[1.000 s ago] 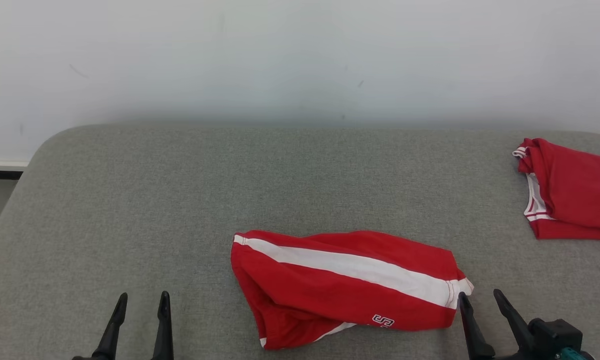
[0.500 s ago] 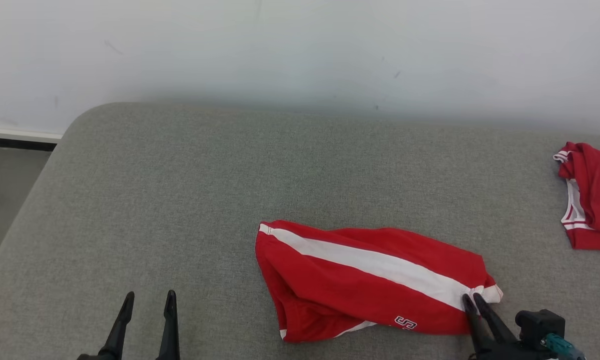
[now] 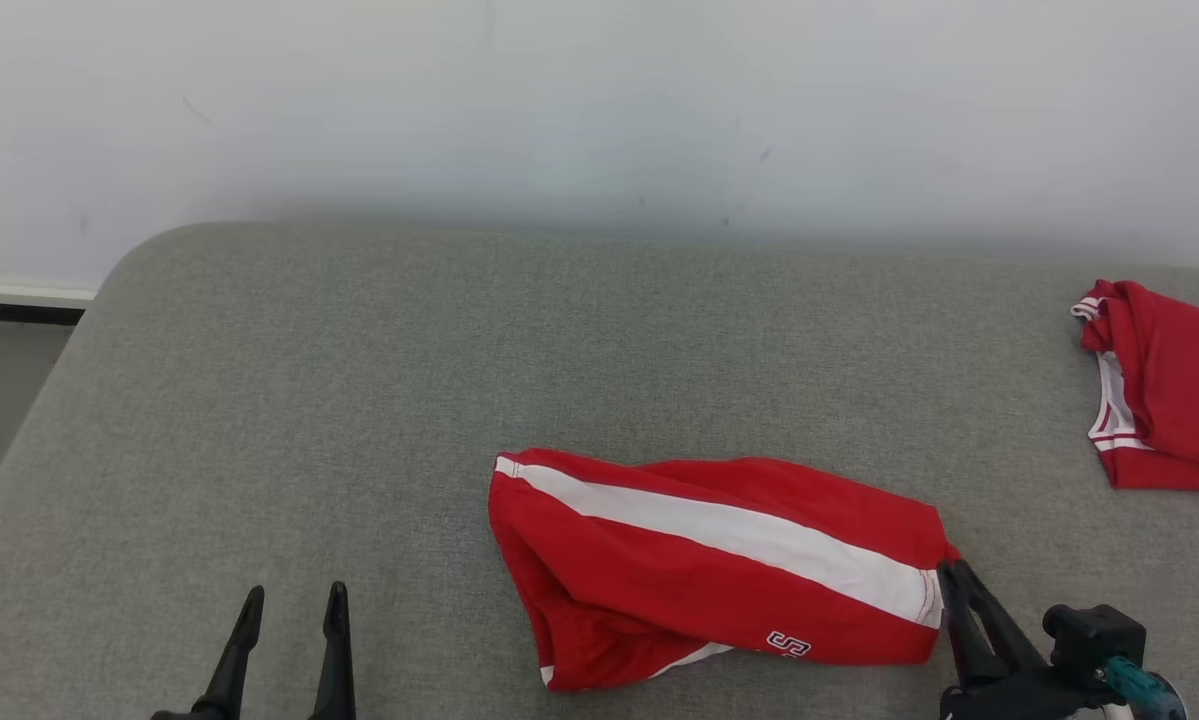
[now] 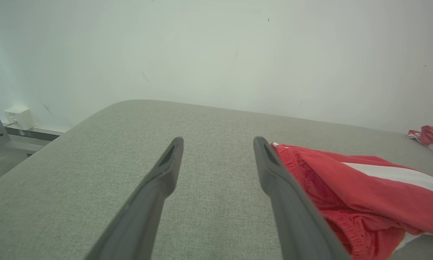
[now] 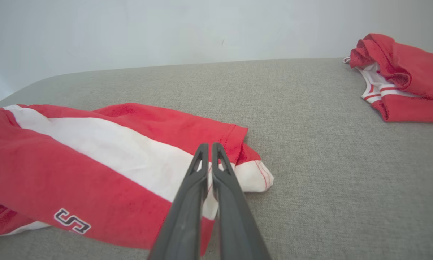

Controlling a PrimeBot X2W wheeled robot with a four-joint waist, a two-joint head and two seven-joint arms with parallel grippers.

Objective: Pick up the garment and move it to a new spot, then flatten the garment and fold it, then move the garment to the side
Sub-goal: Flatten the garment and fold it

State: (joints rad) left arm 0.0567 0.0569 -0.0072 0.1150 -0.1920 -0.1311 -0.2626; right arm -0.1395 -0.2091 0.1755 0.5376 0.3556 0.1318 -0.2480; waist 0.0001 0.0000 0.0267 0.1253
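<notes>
Black right gripper (image 3: 952,570), lower right, has its fingers closed together over the white-striped hem of the garment (image 3: 699,580) — this looks like the pickup step. Left gripper (image 3: 294,592), lower left, stands parted, touching nothing. The garment lies low, right of centre, on the grey cushion (image 3: 339,400) — a second red garment (image 3: 1169,400) lies at the far right edge.

The right gripper (image 3: 947,572) is closed, empty, over the right end of the shorts (image 3: 699,560). The left gripper (image 3: 294,592) is held left of the shorts, fingers spread apart.
</notes>
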